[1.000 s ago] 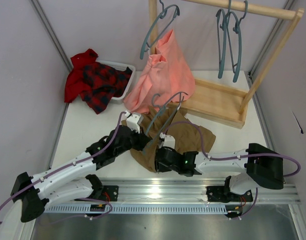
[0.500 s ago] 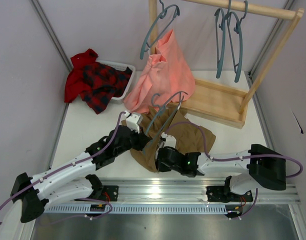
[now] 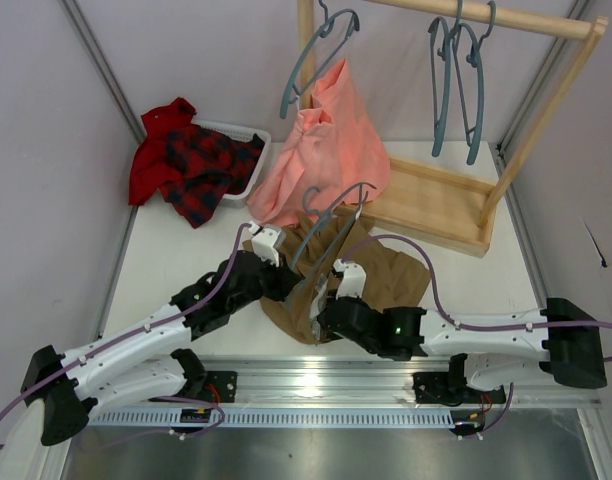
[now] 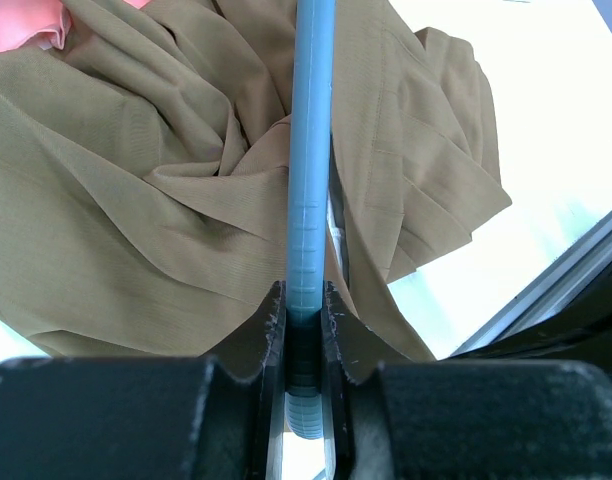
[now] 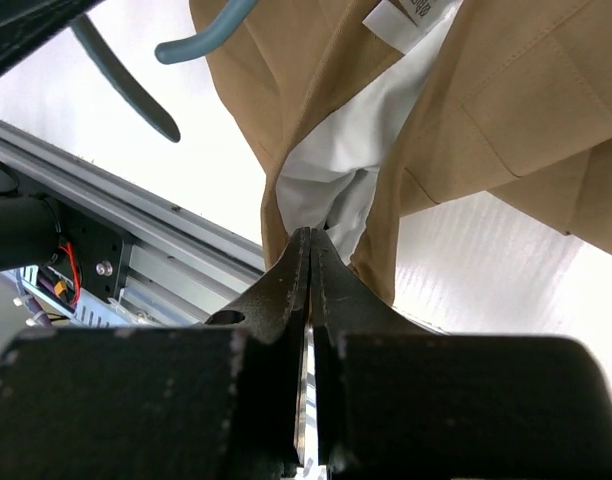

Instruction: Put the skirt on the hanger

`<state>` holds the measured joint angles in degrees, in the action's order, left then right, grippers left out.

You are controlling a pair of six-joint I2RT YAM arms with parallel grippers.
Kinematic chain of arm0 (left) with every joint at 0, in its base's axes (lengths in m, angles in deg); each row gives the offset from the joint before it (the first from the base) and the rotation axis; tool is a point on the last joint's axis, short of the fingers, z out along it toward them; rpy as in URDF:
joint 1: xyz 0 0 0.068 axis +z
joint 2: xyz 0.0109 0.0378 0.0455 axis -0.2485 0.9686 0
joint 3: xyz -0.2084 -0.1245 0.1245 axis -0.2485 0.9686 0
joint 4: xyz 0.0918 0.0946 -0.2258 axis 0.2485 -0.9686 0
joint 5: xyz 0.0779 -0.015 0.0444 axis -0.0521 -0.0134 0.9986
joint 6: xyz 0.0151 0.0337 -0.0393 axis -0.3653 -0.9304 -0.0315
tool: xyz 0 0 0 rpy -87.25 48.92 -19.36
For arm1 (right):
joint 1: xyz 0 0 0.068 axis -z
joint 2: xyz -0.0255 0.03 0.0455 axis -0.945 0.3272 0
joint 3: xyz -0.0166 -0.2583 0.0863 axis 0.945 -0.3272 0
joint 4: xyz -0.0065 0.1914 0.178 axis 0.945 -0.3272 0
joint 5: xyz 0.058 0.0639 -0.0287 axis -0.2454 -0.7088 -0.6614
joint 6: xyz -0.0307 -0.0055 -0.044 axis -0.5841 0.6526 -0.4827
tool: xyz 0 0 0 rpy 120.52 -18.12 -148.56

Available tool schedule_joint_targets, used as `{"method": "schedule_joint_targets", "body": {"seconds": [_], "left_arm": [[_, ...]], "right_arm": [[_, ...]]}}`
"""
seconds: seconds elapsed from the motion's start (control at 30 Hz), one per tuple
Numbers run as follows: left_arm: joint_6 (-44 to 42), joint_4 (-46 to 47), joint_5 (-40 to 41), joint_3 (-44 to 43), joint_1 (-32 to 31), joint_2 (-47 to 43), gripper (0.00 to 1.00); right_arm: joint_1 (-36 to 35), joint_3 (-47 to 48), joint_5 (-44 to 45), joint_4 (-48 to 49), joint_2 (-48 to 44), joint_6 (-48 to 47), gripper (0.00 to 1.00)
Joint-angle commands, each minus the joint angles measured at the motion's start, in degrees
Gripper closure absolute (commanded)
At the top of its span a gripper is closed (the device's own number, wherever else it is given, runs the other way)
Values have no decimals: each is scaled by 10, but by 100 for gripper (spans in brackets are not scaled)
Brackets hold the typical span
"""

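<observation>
The khaki skirt (image 3: 391,272) lies crumpled on the table in front of the wooden rack. My left gripper (image 3: 286,280) is shut on a grey-blue hanger (image 3: 331,222) and holds it tilted above the skirt, hook toward the rack. In the left wrist view the hanger bar (image 4: 311,150) runs straight out from between the jaws (image 4: 306,300), over the skirt (image 4: 156,200). My right gripper (image 3: 333,308) is shut, empty, at the skirt's near edge. In the right wrist view its tips (image 5: 309,240) are closed in front of the white lining (image 5: 336,170), with a hanger end (image 5: 201,40) at the upper left.
A salmon-pink garment (image 3: 326,140) hangs from a hanger on the wooden rack (image 3: 446,205). Two more hangers (image 3: 456,85) hang on its rail. A white basket (image 3: 248,165) with a red-and-black plaid garment (image 3: 191,160) stands at the back left. A metal rail (image 3: 316,385) runs along the near edge.
The right arm's elbow has swung out to the right and its gripper has risen and closed at the skirt's edge. The left arm and hanger have not moved.
</observation>
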<state>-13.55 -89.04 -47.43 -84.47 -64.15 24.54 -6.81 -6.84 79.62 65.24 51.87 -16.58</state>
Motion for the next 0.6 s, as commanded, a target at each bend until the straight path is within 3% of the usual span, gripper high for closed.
{"method": "schedule_joint_targets", "body": {"seconds": [0.0,0.3,0.43,0.47,0.57], "left_arm": [[4,50,-3,-9,-2,-8,100],[6,47,-8,-6,-2,-12,100],[6,47,-12,-8,-3,-10,100],[5,45,-12,-7,-2,-9,100],[3,39,-11,-9,-3,-10,100]], "right_arm": [[-10,15,50,-17,-24,-9,100],[-1,6,6,-27,-15,9,100],[15,-17,-29,1,-3,29,87],[18,-21,-32,22,-3,30,80],[26,-29,-33,42,2,30,75]]}}
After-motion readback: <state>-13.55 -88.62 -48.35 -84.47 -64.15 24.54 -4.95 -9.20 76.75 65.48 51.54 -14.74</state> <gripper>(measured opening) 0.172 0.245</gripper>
